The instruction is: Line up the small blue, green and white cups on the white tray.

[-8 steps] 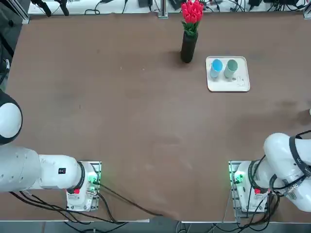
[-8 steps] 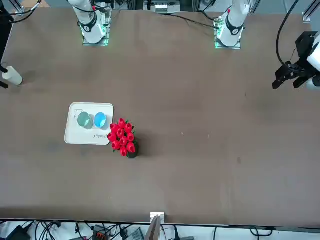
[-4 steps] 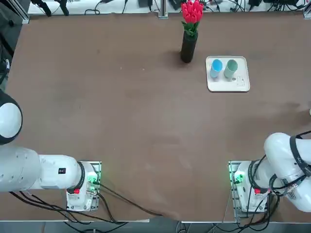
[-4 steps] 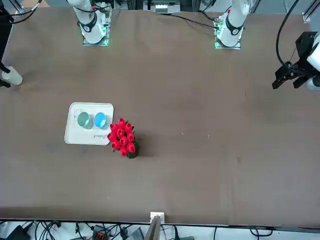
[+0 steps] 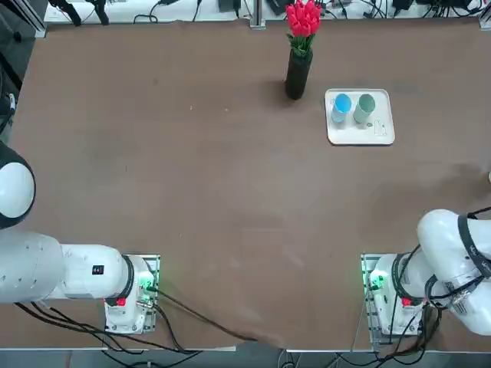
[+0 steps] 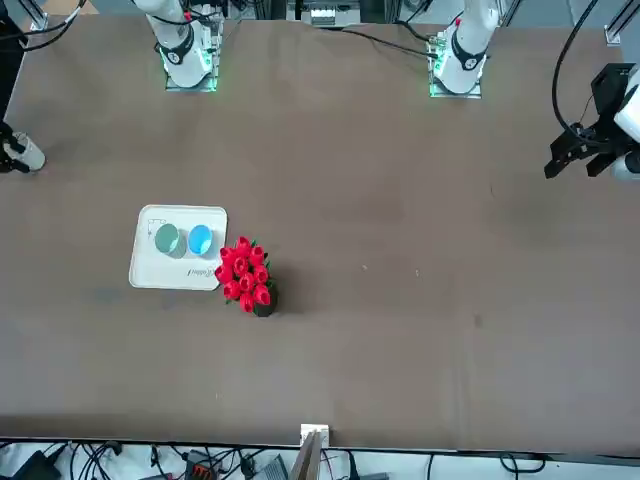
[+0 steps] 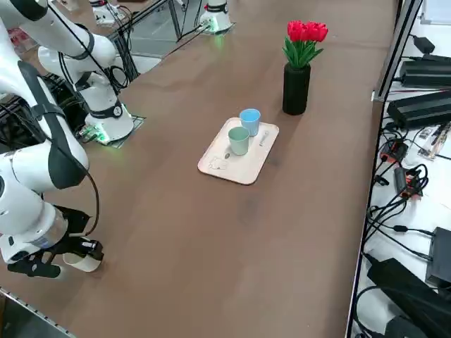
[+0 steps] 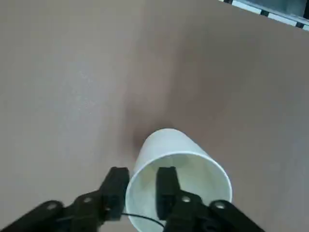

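The white tray (image 5: 380, 132) lies at the far right of the table and carries the light blue cup (image 5: 342, 104) and the teal-green cup (image 5: 365, 105) upright side by side. The off-white cup (image 8: 176, 164) is at the table's right edge, far from the tray, tilted with its mouth toward the wrist camera. My right gripper (image 8: 141, 176) is closing on its rim, one finger inside and one outside. The right side view shows the same gripper (image 7: 74, 255) on this cup (image 7: 84, 263) near the table's corner. In the front view the cup (image 6: 22, 152) is partly covered by the gripper.
A tall dark vase with red flowers (image 5: 298, 73) stands just left of the tray (image 7: 225, 165), close to the blue cup (image 7: 249, 120). Cables and power boxes (image 7: 423, 105) lie beyond the table's far edge.
The gripper has come down onto the white cup, and the arm's shadow on the table has slid along with it. The tray and its cups are unmoved.
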You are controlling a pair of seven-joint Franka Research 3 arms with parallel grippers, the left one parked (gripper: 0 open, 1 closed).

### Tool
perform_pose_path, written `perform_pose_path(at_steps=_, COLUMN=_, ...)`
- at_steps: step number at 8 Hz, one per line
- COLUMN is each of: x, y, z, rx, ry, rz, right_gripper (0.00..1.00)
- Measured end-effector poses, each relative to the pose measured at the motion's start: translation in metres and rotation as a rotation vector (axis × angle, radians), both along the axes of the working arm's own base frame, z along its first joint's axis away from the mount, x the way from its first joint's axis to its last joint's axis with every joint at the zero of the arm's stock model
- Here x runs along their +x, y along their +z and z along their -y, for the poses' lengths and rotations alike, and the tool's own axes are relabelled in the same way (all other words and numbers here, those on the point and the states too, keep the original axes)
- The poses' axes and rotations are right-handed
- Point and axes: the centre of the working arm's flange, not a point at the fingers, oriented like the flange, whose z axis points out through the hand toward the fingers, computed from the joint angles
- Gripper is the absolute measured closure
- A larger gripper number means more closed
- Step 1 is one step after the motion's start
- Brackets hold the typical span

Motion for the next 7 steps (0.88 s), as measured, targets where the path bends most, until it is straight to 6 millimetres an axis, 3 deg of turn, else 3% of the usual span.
perform_pose_path(at_steps=1, x=0.001, y=0.000, z=0.000, rx=0.000, ry=0.001, rz=0.001, right_gripper=0.89)
perform_pose_path(at_steps=2, x=0.001, y=0.003, z=0.000, rx=-0.002, ry=0.001, rz=0.002, right_gripper=0.97)
perform_pose_path(at_steps=5, x=0.011, y=0.018, z=-0.008, rx=0.019, ry=0.022, rz=-0.008, right_gripper=0.97)
perform_pose_path(at_steps=7, x=0.051, y=0.071, z=-0.050, rx=0.094, ry=0.068, rz=-0.058, right_gripper=0.97)
